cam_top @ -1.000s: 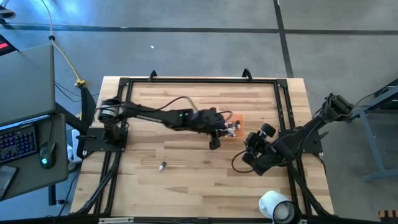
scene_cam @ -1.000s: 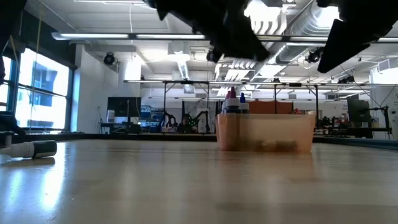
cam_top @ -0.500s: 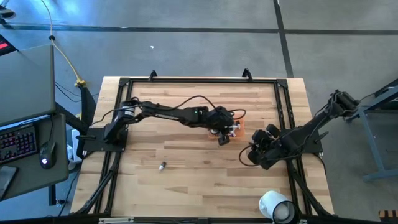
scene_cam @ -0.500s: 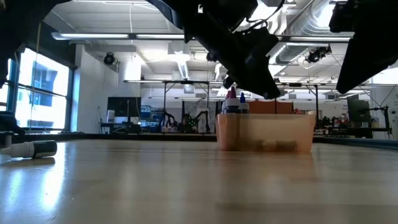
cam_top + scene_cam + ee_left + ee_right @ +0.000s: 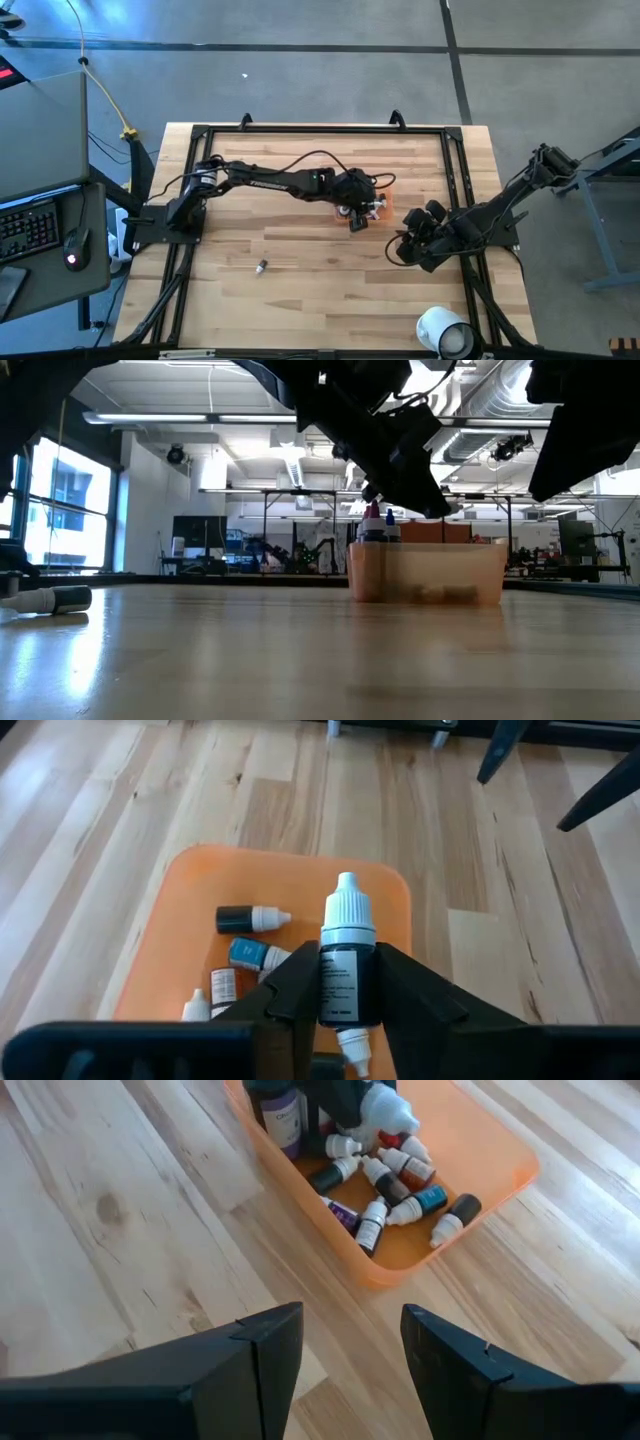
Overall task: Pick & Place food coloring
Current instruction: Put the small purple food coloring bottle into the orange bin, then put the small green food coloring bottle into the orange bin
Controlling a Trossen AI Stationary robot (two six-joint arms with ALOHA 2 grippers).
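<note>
The orange tray [image 5: 378, 203] stands right of the table's middle with several tiny food coloring bottles [image 5: 385, 1190] lying in it; a few stand upright at its left end [image 5: 378, 526]. My left gripper [image 5: 357, 218] hangs over the tray's near left part, shut on a dark bottle with a white cap [image 5: 347, 965]. One loose bottle [image 5: 262, 267] lies on its side on the table at the near left and also shows in the low view [image 5: 50, 600]. My right gripper [image 5: 350, 1360] is open and empty, right of and nearer than the tray [image 5: 410, 243]. My left gripper pinches the bottle's dark body [image 5: 345, 990] between its two fingers [image 5: 290, 985]. The bottle lies along the fingers, and its white cap [image 5: 347, 910] sticks out past the fingertips. The fingers slant down from the table's left. The bottle hangs clear above the tray [image 5: 200, 910].
A large white roll [image 5: 442, 331] lies at the table's near right corner. A black frame [image 5: 320, 130] runs around the table top. Bare wood lies near and left of the tray.
My left gripper, shut on the bottle, has gone down and toward the table's right and far side, over the orange tray, then kept still. My right arm has shifted a little near the tray's right.
</note>
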